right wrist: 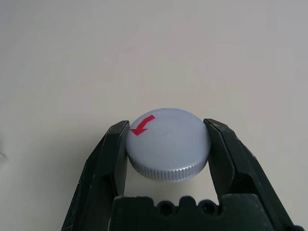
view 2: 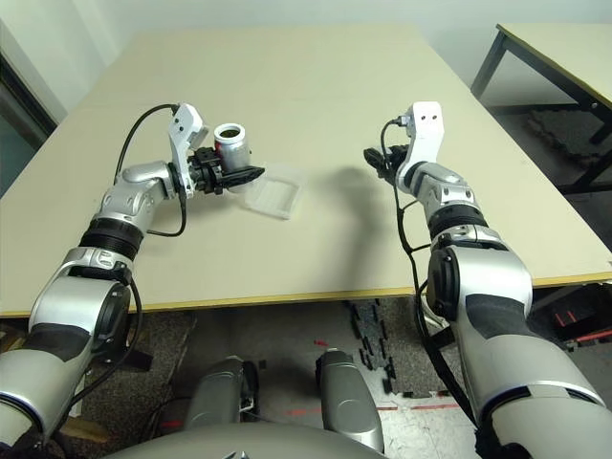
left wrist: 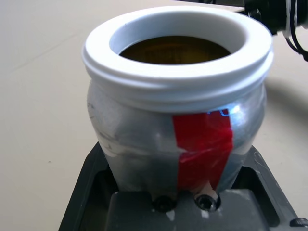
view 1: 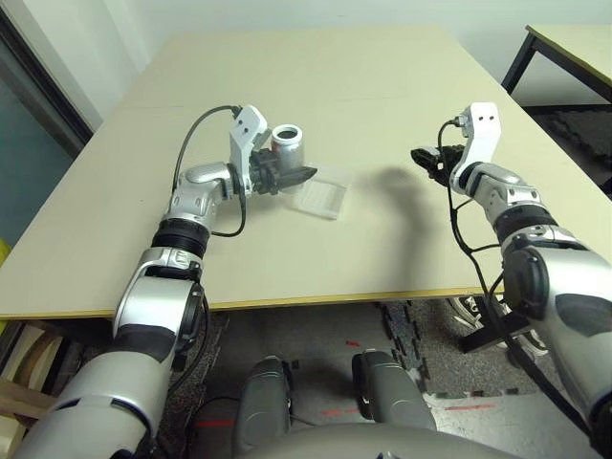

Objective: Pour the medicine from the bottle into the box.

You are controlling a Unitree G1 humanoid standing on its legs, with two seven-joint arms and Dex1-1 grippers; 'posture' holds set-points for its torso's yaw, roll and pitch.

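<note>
My left gripper is shut on the bottle, held upright above the table at left of centre. The bottle is silvery-grey with a red stripe and a white rim, and its top is uncapped. Its inside looks dark brown; single pellets of medicine cannot be made out. The clear plastic box lies on the table just right of the bottle, below the fingertips. My right gripper hovers at the right, shut on a round silver cap with a red arrow.
The beige table stretches wide behind and between the arms. Its front edge runs close to my body. A second table stands at the far right, across a gap of floor.
</note>
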